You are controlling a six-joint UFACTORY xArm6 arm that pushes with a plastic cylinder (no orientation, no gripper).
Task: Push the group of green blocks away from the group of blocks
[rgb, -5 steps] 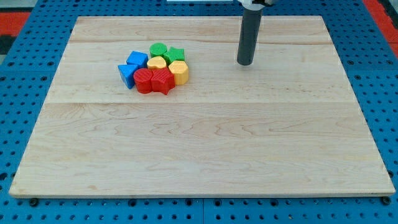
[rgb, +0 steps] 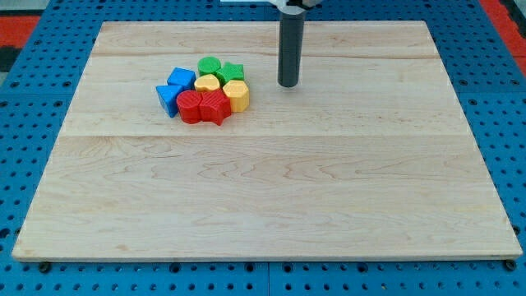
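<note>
Camera view: my tip (rgb: 288,85), a bare rod carrying nothing, sits apart at 3 o'clock of the cluster. Green star block (rgb: 232,71) and round green block (rgb: 209,66) sit at the cluster's 12 o'clock edge, touching the yellow blocks (rgb: 222,89). Risk: pushing in from 3 o'clock likely drags yellows, red blocks (rgb: 203,107) and blue blocks (rgb: 174,90) along. Rod's top is cropped; exact block shapes unclear.
</note>
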